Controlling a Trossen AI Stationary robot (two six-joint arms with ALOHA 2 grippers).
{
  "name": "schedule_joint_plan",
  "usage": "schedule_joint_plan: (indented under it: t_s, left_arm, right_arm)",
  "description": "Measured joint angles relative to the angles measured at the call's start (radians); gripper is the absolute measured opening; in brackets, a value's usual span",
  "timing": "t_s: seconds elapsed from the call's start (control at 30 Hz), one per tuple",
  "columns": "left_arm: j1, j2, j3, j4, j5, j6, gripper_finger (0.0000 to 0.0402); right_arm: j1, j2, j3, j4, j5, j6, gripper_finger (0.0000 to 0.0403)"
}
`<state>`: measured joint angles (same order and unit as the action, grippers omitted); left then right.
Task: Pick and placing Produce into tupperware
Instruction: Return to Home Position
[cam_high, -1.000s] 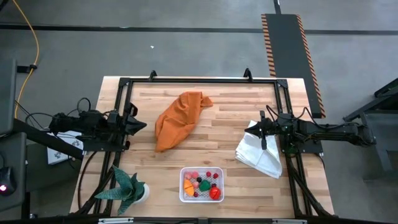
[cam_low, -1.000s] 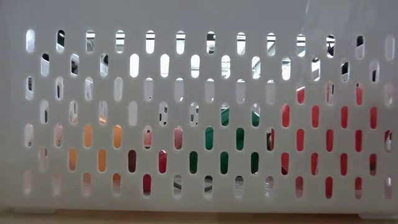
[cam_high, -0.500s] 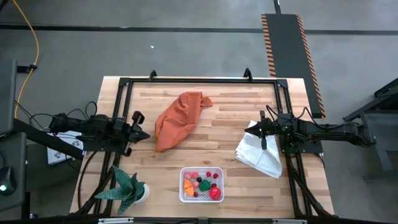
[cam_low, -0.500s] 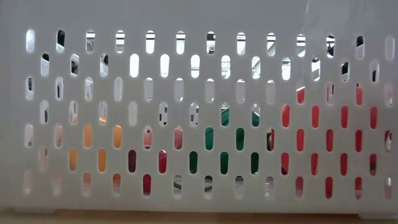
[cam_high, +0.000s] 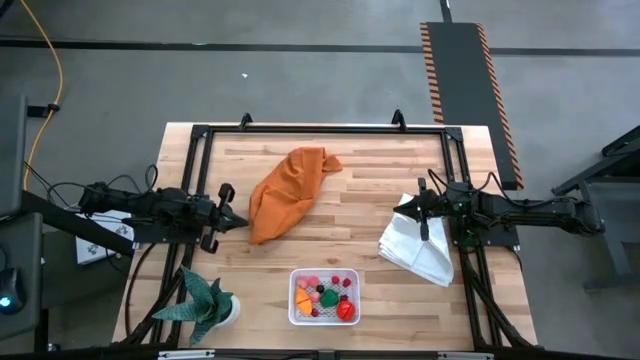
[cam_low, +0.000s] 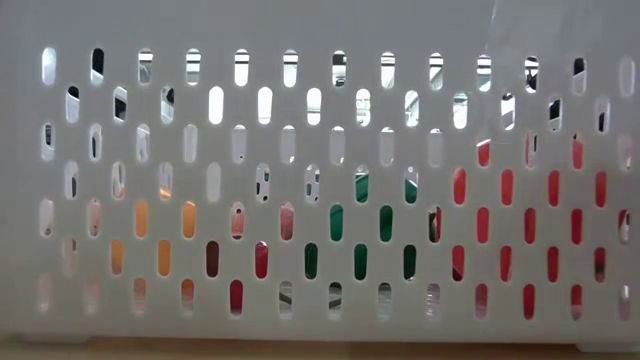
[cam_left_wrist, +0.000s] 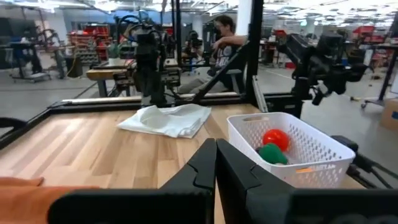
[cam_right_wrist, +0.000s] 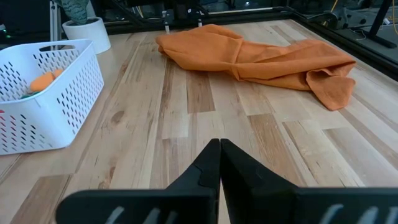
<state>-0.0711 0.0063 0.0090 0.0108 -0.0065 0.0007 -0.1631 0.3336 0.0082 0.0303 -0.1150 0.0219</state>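
The tupperware, a white perforated container, stands near the table's front edge, its base on the wood. Produce lies inside it: small red, pink, green and orange pieces; red and green ones show in the left wrist view. My left gripper is shut and points level toward the table's right, just beside the orange cloth's near end, up and left of the tupperware. My right gripper is shut with nothing in it, over the table's right part, above the white cloth. The low view shows only the tupperware's wall.
An orange cloth lies crumpled at the table's middle and a folded white cloth at the right. A potted plant stands at the front left. A black frame runs around the table's edges. A person sits beyond the table.
My left gripper has come down and moved toward the table's right and a little nearer its front edge, levelling out as it went, and now ends beside the orange cloth's near end. It has stayed shut.
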Motion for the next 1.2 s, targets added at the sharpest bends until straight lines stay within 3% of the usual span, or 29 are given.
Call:
schedule_joint_plan:
  t_s: [0.47,1.2]
  left_arm:
    - [-0.001,0.042,0.000,0.002,0.043,0.114,0.0000]
    - [-0.001,0.077,0.000,0.005,0.041,0.074,0.0001]
  right_arm:
    - [0.000,0.000,0.000,0.000,0.000,0.000,0.0000]
    - [0.000,0.000,0.000,0.000,0.000,0.000,0.0000]
